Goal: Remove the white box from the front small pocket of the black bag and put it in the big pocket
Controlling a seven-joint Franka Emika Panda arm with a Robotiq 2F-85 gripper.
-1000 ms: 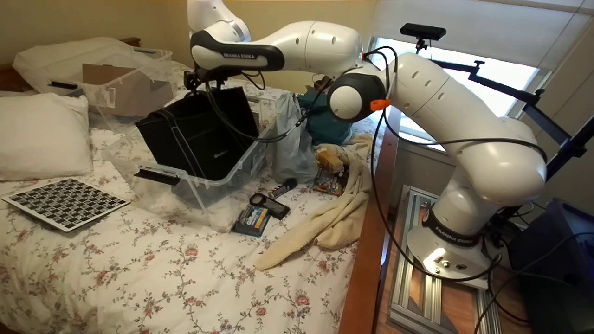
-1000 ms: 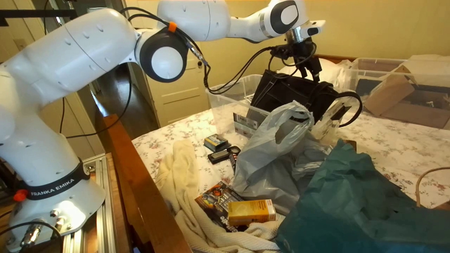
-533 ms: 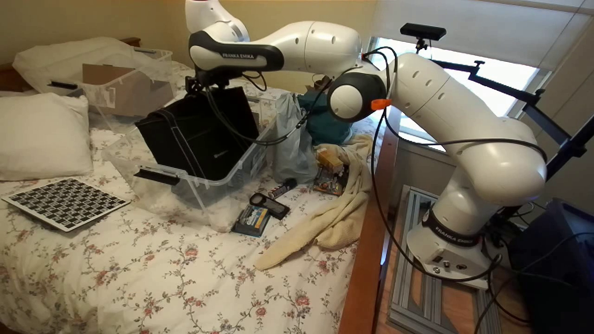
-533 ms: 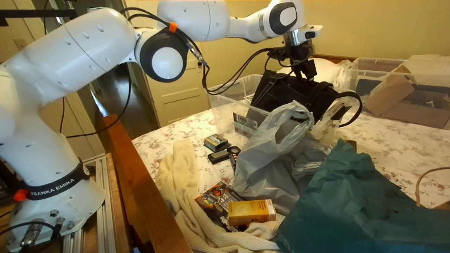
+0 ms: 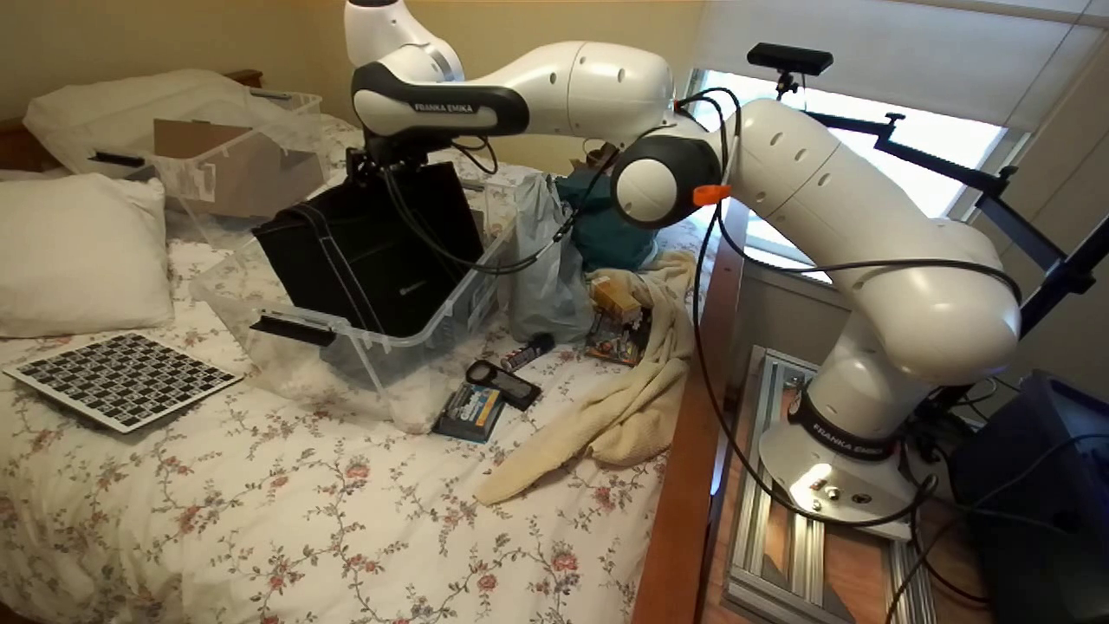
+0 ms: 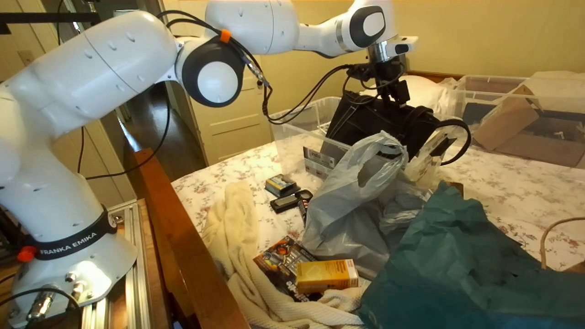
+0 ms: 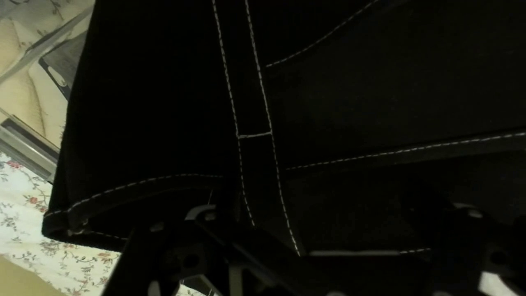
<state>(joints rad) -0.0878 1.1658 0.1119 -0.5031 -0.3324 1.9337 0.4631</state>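
Box: hidden, presumably pocketed in the bag [image 5: 372, 269]; axis and direction went unseen.
Box feel: probably light, stiff; wanted pinching at its top.
Bag: looked soft; leant mouth-up in the bin [image 5: 407, 390], lengthwise from handled to far edge.
Gripper [image 6: 394, 101]: hung spread at the bag's top, apparently empty.

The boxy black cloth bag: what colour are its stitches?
The stitches look whitish, clearest in the wrist view.

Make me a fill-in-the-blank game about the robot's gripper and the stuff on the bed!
The fabric bag in the clear plastic bin is colored ____.
The gripper is ____, not shut.
The checkered board is black and ____.
The gray shopping bag is made of ____.
Missing words: black; open; white; plastic.
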